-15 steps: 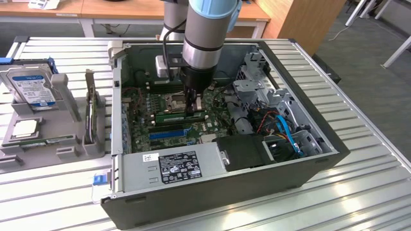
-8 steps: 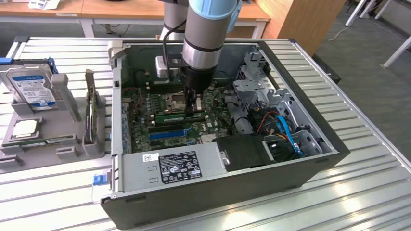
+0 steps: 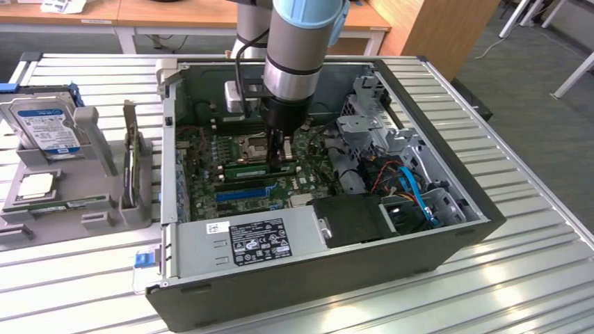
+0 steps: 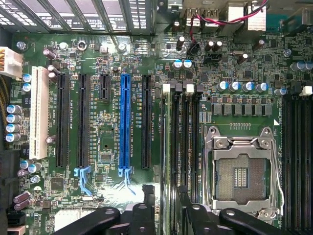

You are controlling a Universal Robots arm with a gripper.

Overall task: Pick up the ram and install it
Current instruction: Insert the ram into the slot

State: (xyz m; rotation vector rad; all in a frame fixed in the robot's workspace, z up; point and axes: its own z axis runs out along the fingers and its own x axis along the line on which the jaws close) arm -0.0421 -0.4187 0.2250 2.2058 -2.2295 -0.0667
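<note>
The ram is a narrow green stick standing in a memory slot on the motherboard inside the open computer case. In the wrist view the ram shows edge-on in the slot nearest the black expansion slots, running down between the fingers. My gripper hangs straight down over it. In the wrist view my gripper is open, with one dark finger on each side of the stick and a gap between them and it.
The empty processor socket lies beside the memory slots, and a blue expansion slot on the other side. Drive cages and blue cables crowd the case at the exterior view's right. A grey tray holding a hard drive, a square processor and a narrow green stick stands outside the case at the left.
</note>
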